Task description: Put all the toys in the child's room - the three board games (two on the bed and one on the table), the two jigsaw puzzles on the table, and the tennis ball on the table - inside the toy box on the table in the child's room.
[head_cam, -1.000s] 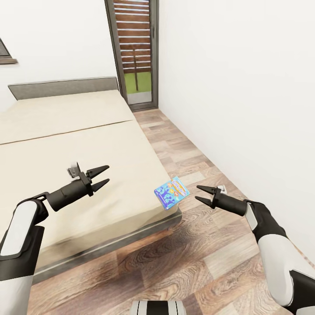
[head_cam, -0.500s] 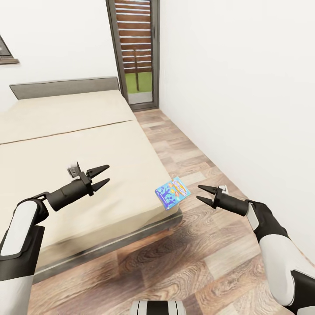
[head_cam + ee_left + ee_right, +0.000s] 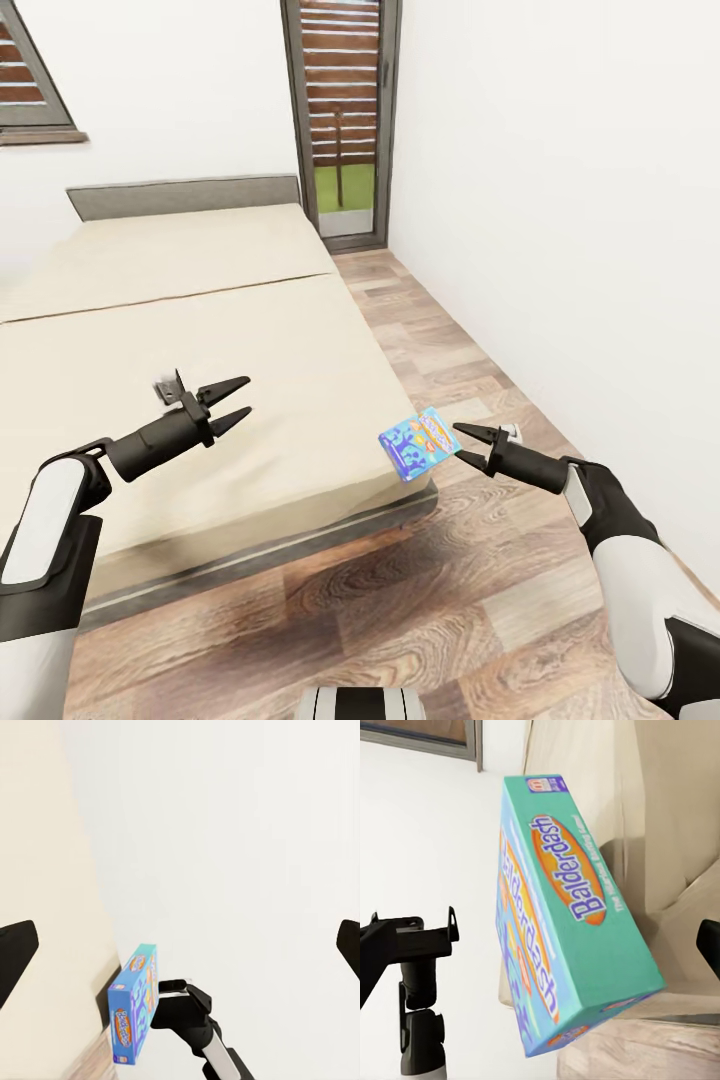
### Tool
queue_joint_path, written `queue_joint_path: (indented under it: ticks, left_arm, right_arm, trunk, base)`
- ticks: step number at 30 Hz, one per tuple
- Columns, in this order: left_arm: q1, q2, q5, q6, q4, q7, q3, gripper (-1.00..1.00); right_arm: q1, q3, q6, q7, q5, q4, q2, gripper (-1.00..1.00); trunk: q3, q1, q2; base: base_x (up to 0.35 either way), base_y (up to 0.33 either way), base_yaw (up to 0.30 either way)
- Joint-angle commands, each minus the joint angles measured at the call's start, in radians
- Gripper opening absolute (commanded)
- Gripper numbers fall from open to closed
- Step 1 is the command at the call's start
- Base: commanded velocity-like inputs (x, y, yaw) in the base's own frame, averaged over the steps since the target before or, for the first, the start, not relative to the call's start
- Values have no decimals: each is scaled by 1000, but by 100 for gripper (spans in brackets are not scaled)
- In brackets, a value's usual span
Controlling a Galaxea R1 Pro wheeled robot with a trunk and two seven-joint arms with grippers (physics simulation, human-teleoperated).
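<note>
The head view looks forward and down from above both arms, over the bed (image 3: 200,330) and the wood floor (image 3: 440,590). The left wrist view looks across the bed's edge from well back, catching the board game box (image 3: 133,1003) small. The right wrist view sits close to the same box (image 3: 562,922), with the left end effector (image 3: 367,952) behind it.

Beige bed (image 3: 180,330), wood floor (image 3: 450,590), white walls, glass door (image 3: 345,110)
</note>
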Motion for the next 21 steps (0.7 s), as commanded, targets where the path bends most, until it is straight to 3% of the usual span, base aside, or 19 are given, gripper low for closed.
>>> queue_joint_path:
  ticks: [1, 21]
  left_arm:
    - [-1, 0, -8, 4, 0, -8, 1, 100]
    - [-1, 0, -8, 5, 0, -9, 1, 100]
  right_arm:
    - [0, -1, 7, 1, -2, 0, 0, 100]
    - [0, -1, 7, 1, -2, 0, 1, 100]
  trunk:
    - [-1, 0, 0]
    - [-1, 0, 0]
  base:
    - [0, 0, 92]
    - [0, 0, 30]
